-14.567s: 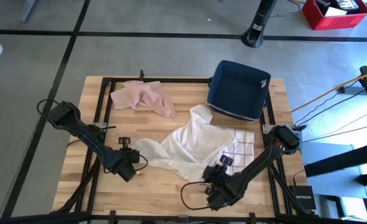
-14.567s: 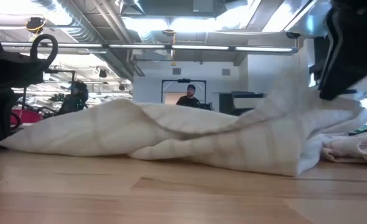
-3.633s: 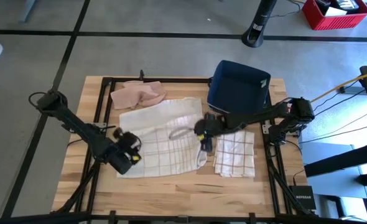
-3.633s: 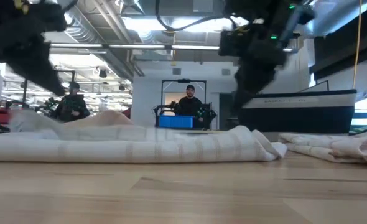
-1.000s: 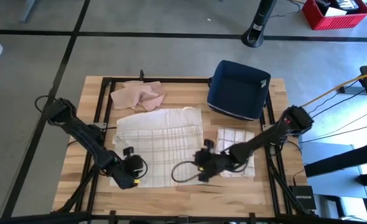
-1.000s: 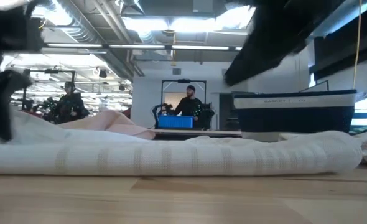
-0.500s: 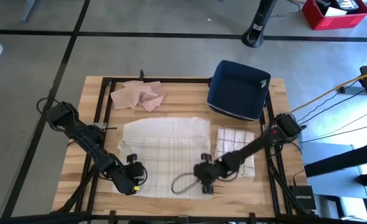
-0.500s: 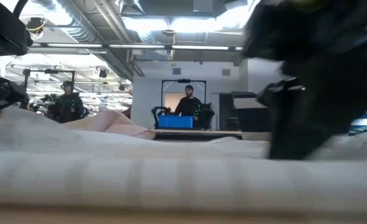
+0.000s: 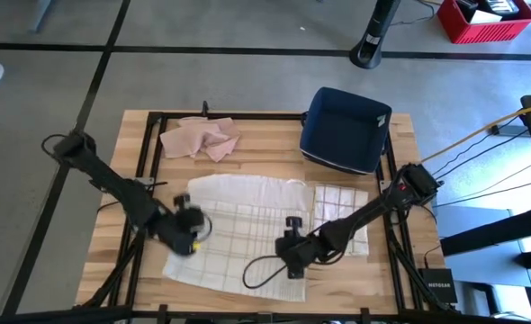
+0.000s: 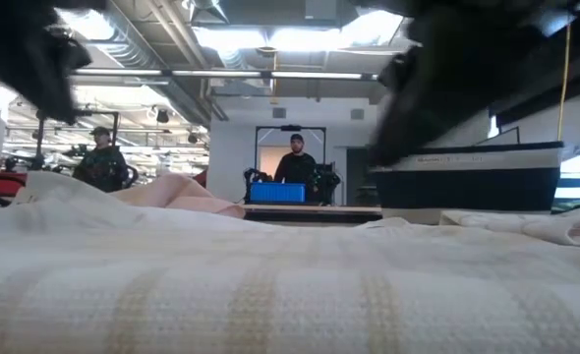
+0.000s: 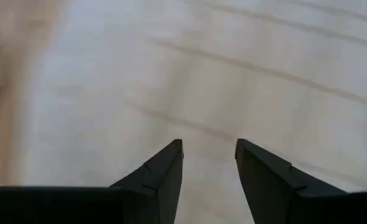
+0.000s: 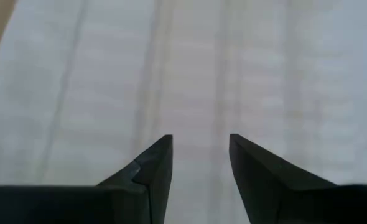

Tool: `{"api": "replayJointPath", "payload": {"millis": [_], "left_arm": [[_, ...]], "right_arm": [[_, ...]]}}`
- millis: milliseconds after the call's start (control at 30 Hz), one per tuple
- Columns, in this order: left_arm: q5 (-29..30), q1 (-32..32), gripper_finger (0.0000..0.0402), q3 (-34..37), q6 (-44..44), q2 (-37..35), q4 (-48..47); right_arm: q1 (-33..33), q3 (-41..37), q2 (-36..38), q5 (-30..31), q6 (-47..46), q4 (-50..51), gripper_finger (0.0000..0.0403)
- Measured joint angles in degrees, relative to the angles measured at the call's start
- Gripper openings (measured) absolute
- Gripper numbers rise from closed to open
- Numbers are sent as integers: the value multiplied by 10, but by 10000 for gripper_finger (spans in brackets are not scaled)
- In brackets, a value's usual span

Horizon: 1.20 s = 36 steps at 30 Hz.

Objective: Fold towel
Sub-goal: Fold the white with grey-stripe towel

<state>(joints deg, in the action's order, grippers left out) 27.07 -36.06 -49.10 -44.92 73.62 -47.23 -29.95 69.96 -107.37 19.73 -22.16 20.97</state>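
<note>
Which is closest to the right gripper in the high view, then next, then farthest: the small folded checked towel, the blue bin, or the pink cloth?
From the right gripper, over the big towel's right part:
1. Small folded checked towel, just to its right.
2. Blue bin, far right corner.
3. Pink cloth, far left, across the big towel.

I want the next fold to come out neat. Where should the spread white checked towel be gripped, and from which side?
Probably its two near corners. The towel lies flat, its near edge towards the table's front. The left gripper and right gripper are open above it, each on its own side, so each could come down onto its corner, pinch the hem and carry it towards the far edge.
</note>
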Motion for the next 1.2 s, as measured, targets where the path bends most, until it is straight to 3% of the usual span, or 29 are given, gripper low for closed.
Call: {"api": "replayJointPath", "payload": {"millis": [133,267,433,633,767,967,1133,1200], "left_arm": [[-5,114,143,20,52,-37,-35],[-94,230,143,47,155,-41,-35],[-201,333,143,81,256,-39,-43],[-321,373,143,87,305,-39,-47],[-292,372,143,91,317,-38,-48],[-288,367,127,128,310,-37,-30],[-288,359,58,128,305,-37,-25],[-288,356,26,128,304,-37,-23]], "right_arm": [[25,-45,0,33,11,-124,161],[42,-94,0,23,15,-241,161],[41,-121,0,19,15,-244,161],[41,-129,0,28,22,-245,161],[41,-129,0,33,60,-240,161],[59,-107,65,34,61,-75,161],[98,-101,141,56,16,140,161],[124,-104,161,38,-24,195,161]]}}
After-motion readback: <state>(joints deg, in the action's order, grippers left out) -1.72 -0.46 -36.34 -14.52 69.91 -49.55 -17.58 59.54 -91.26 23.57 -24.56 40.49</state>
